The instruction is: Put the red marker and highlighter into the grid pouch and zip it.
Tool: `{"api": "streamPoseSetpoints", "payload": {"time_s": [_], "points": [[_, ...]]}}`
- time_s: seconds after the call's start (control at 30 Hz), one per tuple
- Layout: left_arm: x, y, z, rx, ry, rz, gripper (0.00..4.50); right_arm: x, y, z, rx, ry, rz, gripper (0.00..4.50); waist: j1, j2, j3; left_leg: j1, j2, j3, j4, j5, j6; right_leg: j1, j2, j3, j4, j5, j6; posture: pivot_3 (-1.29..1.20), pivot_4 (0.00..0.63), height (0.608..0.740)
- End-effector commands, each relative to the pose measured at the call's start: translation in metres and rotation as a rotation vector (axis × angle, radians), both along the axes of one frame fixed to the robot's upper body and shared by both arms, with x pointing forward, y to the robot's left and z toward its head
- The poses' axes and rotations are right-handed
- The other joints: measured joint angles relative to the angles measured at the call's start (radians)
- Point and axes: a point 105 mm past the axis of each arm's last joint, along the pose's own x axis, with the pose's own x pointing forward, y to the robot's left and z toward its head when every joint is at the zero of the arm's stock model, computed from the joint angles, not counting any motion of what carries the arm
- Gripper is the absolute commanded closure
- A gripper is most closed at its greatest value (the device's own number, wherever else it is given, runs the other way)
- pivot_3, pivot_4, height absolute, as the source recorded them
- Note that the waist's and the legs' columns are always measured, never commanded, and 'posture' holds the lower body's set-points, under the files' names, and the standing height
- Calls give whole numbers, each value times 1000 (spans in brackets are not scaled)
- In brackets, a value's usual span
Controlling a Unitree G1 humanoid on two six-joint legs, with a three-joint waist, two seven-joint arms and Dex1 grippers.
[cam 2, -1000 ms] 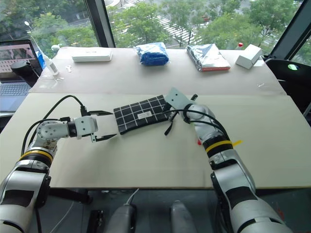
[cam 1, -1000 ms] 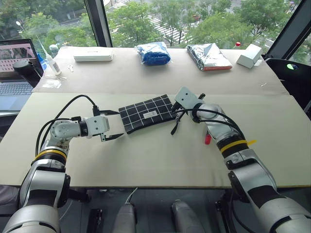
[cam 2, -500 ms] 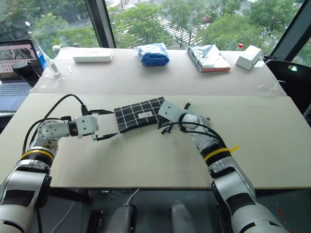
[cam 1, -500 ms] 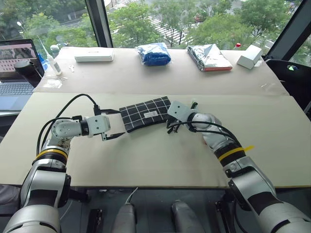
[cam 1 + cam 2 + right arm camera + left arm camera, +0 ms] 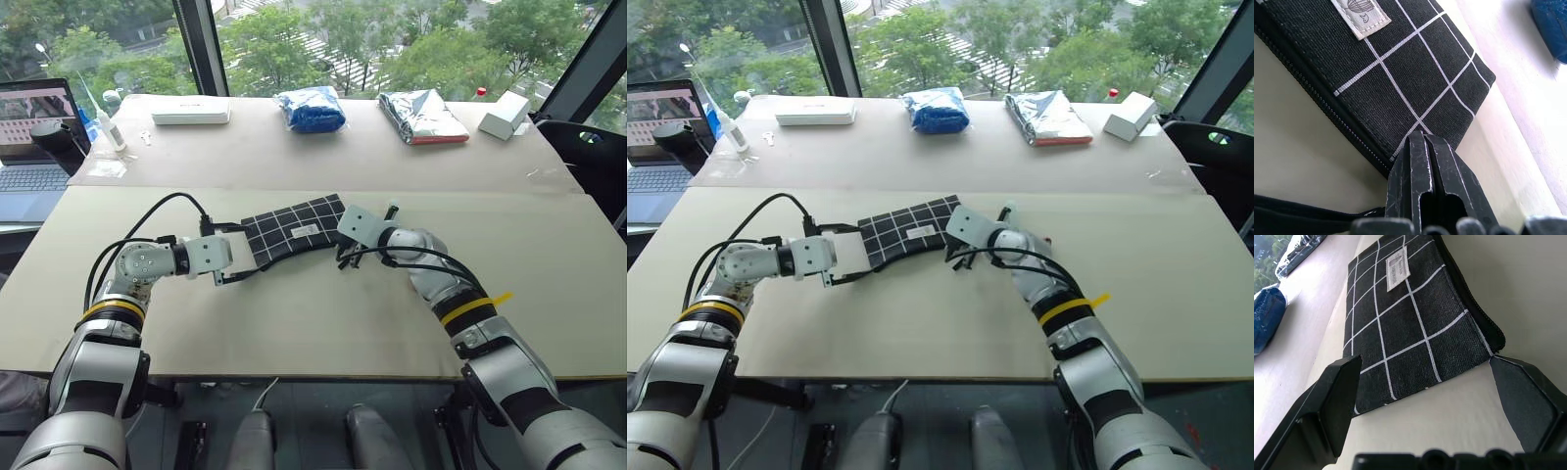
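Grid pouch (image 5: 296, 227) lies flat on the beige worktop (image 5: 323, 323), between the two hands. Contents cannot be told; black zip teeth run along its near edge. Fabric is woven black with thin white grid lines and a small white sewn label.

Left hand (image 5: 235, 253): fingers spread wide, straddling the pouch's left end, holding nothing; contact cannot be told.

Right hand (image 5: 343, 257): fingers pressed together at the pouch's right end near the zip; whether they pinch the black strap (image 5: 1312, 213) cannot be told.

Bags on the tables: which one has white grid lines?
The flat black fabric grid pouch, between the end effectors; the blue bag and silver bag at the far edge are plain.
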Motion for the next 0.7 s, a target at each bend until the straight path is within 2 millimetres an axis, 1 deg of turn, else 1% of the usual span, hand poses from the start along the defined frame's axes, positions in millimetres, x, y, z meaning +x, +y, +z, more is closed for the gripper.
{"api": "streamPoseSetpoints", "payload": {"time_s": [0.03, 0.13, 0.3, 0.4, 0.57, 0.67, 0.7], "points": [[4, -5, 5, 44, -51, -16, 0, -3, -3, -9, -5, 31, -7, 4474, 2, 0, 0, 0, 0, 0, 0, 0, 0, 0, 0, 0, 0, 0, 0, 0, 150, 740], [7, -5, 6, 80, -86, -7, 0, -4, -3, -9, -1, 30, -7, 4474, 4, 0, 0, 0, 0, 0, 0, 0, 0, 0, 0, 0, 0, 0, 0, 0, 150, 740], [7, -3, 4, 154, -87, -23, 0, -4, -3, -8, 5, 30, -10, 4474, 8, 0, 0, 3, 0, 0, 0, 0, 0, 3, 0, 0, 0, 0, 0, 0, 150, 740], [8, 3, 12, 159, -42, -22, 0, -4, -3, -9, 8, 33, -12, 4474, 6, 0, 0, 6, 0, 0, 0, 0, 0, 6, 0, 0, -1, 0, 0, 0, 150, 740], [3, 23, 10, 187, 114, 4, 0, -3, -2, -8, 9, 32, -12, 4474, -4, 0, 0, 6, 0, 0, -1, 0, 0, 6, 0, 0, -1, 0, 0, 0, 150, 740], [4, 26, 13, 181, 122, 15, 0, -2, -2, -7, 12, 30, -12, 4474, -6, 0, 0, 6, 0, 0, -1, 0, 0, 6, 0, 0, -1, 0, 0, 0, 150, 740], [3, 26, 12, 187, 123, 16, 0, -2, -1, -6, 13, 29, -12, 4474, -5, 0, 0, 6, 0, 0, -1, 0, 0, 6, 0, 0, -1, 0, 0, 0, 150, 740]]}}
